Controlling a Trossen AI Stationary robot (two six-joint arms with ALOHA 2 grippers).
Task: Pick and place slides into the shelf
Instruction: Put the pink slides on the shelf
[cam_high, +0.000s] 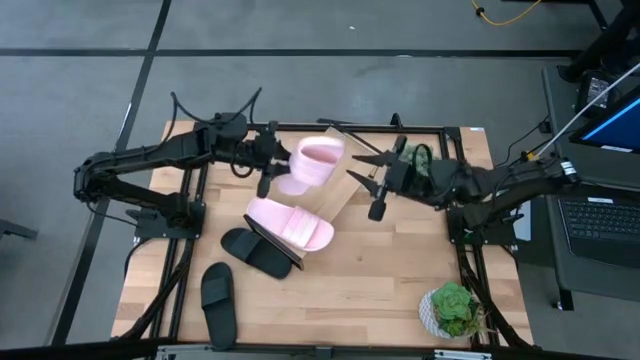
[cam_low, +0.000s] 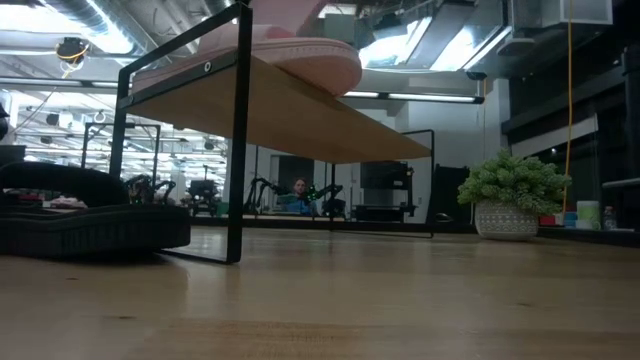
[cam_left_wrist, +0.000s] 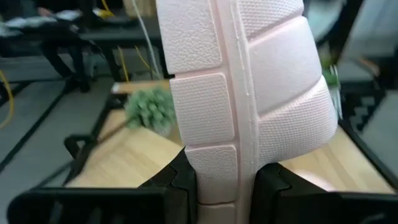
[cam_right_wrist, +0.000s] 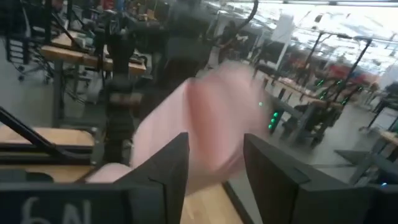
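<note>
So far one pale pink slide lies on the slanted shelf board, at its lower end; in the low view its toe overhangs the board's edge. Three remain. Nearest the front edge of the table, one black slide lies flat on the wood, well apart from both arms. Just behind it the other black slide rests on the tabletop, touching the shelf's low edge, not on the board. Farther back, the second pink slide is off the table, clamped in the left gripper: the left wrist view shows the two dark fingers closed onto the sole's narrow end, the ribbed underside facing the camera. In the high view that slide hangs above the shelf's upper rear part, strap opening turned up, so judged mid-transfer, not yet set down. The right gripper stands just beside the shelf's far right side, its fingers apart with nothing between them that I can confirm; the pink shape past them is blurred, probably the held slide. Judgement: one of four placed, second in hand, two black untouched. A potted plant sits at the table's front right corner.
</note>
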